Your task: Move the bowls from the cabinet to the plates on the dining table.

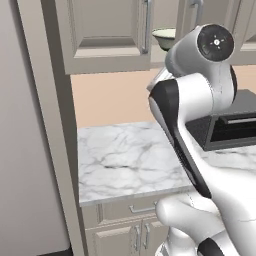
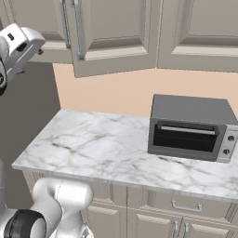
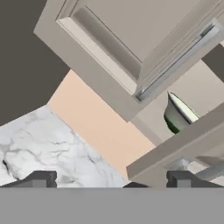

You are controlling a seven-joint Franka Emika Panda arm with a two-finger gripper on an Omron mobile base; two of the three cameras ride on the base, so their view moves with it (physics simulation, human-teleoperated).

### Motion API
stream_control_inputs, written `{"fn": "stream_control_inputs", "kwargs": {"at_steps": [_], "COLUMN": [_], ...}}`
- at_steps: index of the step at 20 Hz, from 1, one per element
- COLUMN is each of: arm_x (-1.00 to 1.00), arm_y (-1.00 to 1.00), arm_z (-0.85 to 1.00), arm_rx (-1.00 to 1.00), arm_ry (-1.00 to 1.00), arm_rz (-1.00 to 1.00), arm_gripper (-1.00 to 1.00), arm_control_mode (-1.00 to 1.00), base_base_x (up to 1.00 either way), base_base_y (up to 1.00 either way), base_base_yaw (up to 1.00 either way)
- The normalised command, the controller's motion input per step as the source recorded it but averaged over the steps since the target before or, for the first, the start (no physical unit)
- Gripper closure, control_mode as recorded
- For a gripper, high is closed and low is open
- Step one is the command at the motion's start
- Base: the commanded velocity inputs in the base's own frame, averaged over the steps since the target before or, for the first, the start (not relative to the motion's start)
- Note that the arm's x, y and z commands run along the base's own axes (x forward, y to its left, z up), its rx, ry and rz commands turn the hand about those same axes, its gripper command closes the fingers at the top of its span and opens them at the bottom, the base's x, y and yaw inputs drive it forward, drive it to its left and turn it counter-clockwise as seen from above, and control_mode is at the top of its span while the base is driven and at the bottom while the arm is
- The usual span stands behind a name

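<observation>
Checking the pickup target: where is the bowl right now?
In the left base view the bowl sits inside the cabinet, seen through the gap between its doors beside a bar handle, above the marble counter.

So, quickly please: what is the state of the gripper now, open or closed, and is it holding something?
Gripper: open, holding nothing; the bowl sits in the cabinet, not gripped.

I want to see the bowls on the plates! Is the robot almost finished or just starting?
Just starting. Done: the cabinet door is ajar, so a bowl shows inside. In hand: nothing; the hand is open and empty, pointing up at that bowl from below. Left: reach in, grab the bowl, carry it to a plate on the dining table, then do the rest.
</observation>
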Motion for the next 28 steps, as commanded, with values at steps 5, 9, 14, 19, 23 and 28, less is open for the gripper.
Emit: {"fn": "stream_control_inputs", "kwargs": {"at_steps": [5, 9, 14, 19, 23, 28], "arm_x": [0.35, 0.32, 0.34, 0.25, 0.28, 0.27], "arm_y": [-0.12, -0.07, 0.00, 0.00, -0.10, -0.12], "arm_z": [-0.17, 0.00, 0.00, -0.01, -0.04, -0.03], "arm_rx": [-0.22, -0.12, -0.10, -0.16, -0.19, -0.17], "arm_ry": [0.00, 0.00, 0.00, 0.00, 0.00, 0.00], "arm_rz": [0.00, 0.00, 0.00, 0.00, -0.01, 0.00], "arm_gripper": [-1.00, -1.00, -1.00, -1.00, -1.00, -1.00], "arm_control_mode": [-1.00, -1.00, -1.00, -1.00, -1.00, -1.00], "base_base_x": [0.00, 0.00, 0.00, 0.00, 0.00, 0.00], "base_base_y": [0.00, 0.00, 0.00, 0.00, 0.00, 0.00], "base_base_yaw": [0.00, 0.00, 0.00, 0.00, 0.00, 0.00]}}
